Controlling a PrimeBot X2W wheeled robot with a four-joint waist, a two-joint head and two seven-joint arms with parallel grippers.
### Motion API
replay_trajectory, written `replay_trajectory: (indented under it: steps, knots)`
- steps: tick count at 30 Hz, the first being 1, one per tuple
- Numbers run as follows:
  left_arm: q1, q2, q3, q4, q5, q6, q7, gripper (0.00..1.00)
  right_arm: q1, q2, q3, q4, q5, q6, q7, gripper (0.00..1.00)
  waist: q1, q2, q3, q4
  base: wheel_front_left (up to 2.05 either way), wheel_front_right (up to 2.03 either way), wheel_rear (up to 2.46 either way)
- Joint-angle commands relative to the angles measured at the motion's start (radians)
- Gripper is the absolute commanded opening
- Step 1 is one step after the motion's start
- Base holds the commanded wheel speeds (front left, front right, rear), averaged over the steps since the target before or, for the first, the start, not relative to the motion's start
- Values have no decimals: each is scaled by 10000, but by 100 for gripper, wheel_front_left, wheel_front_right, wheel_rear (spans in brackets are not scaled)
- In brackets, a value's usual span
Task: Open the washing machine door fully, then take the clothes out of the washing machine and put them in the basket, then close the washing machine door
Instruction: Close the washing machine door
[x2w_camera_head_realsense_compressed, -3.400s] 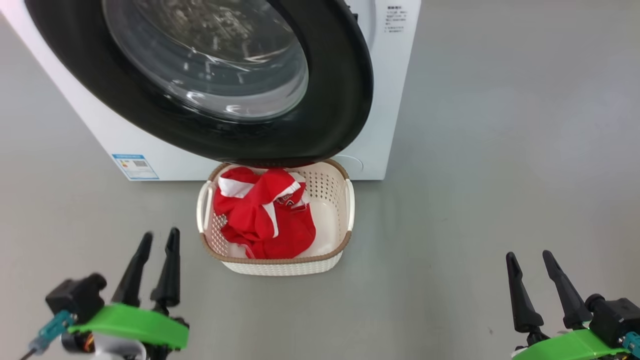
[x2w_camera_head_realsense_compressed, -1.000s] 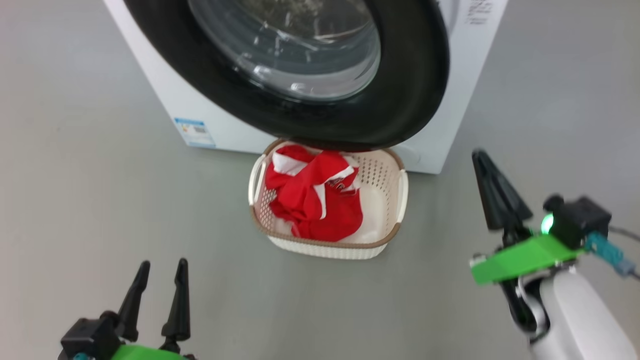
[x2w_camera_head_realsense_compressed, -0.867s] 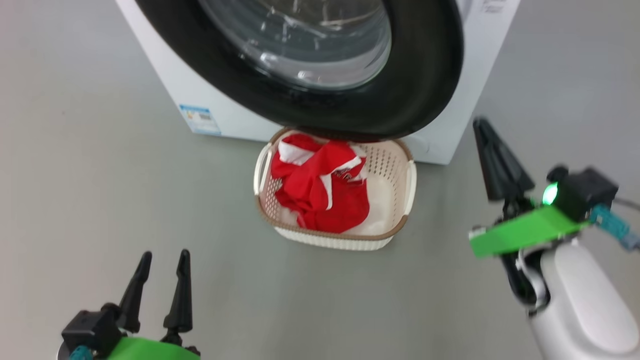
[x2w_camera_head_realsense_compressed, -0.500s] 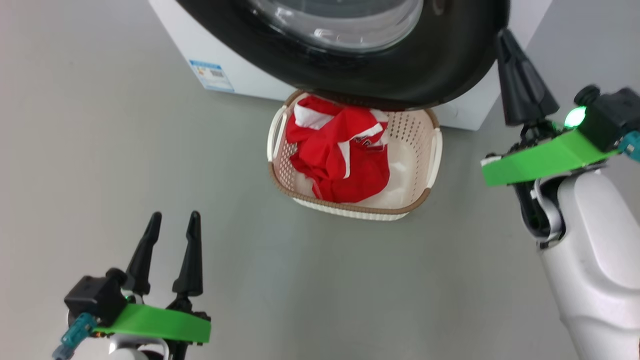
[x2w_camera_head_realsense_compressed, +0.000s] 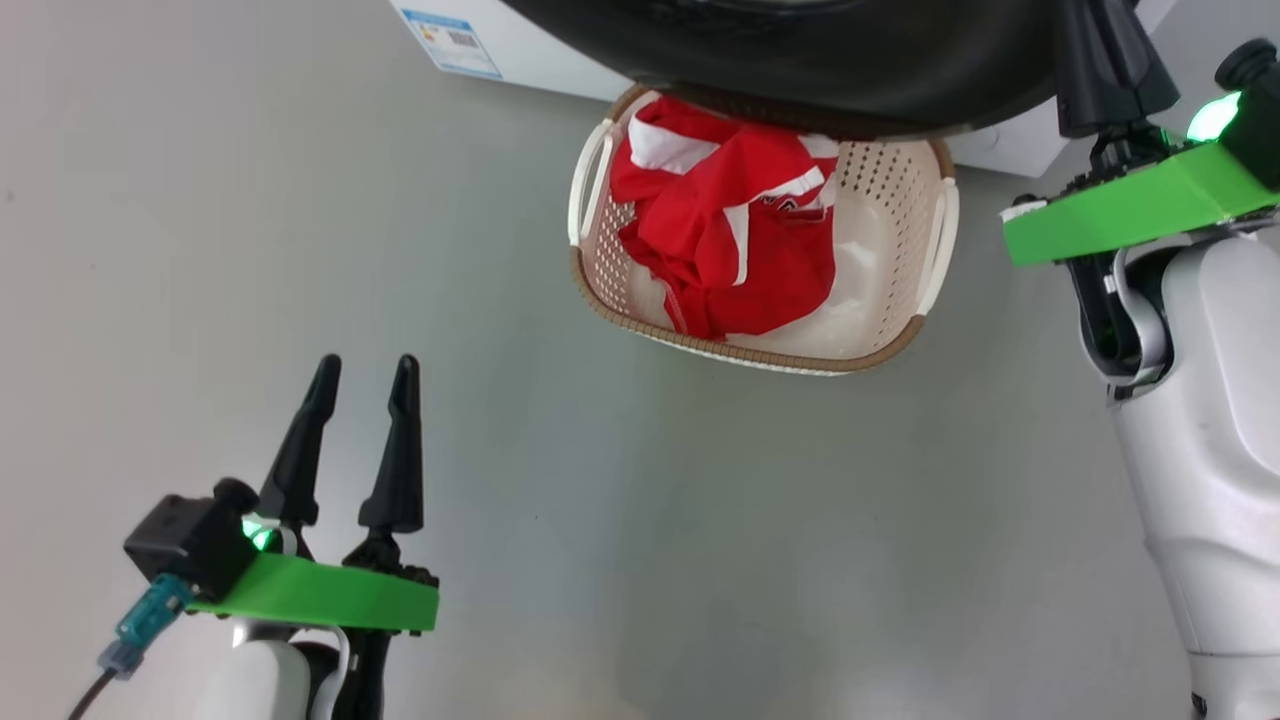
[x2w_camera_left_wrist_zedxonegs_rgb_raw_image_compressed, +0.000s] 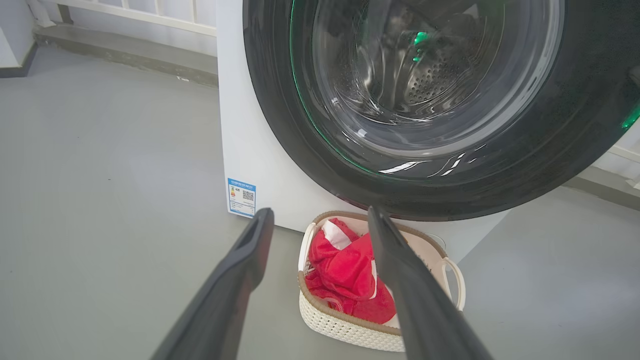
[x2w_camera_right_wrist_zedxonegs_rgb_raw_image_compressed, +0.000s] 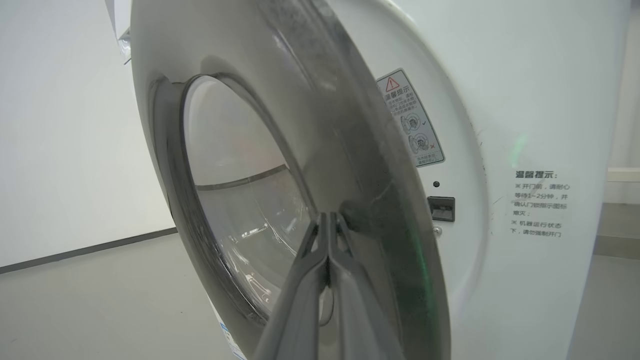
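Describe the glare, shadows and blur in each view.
Head view: even light, faint shadow below the basket. Left wrist view: white glare streaks and green glints on the washing machine door; left gripper blurred close up. Right wrist view: door rim hazy, shut right gripper soft.

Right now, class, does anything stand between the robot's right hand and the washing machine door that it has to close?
Nothing visible does. The shut right hand points straight at the dark rim of the washing machine door. The basket sits lower, under the door.

"温馨提示" on the washing machine (x2w_camera_right_wrist_zedxonegs_rgb_raw_image_compressed: 542, 100).
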Motion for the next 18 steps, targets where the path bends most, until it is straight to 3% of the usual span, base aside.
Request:
replay_trajectory:
  steps: [1, 18]
  knots:
    - [-182, 184, 309, -321, -104, -52, -49, 100, -330, 157, -6, -152, -141, 62, -51, 0, 0, -1, 290, 116, 0, 0, 0]
    - [-732, 184, 2, -599, -376, -52, -49, 100, -1930, 8, -743, 124, -380, 62, -51, 0, 0, -1, 1192, 359, 0, 0, 0]
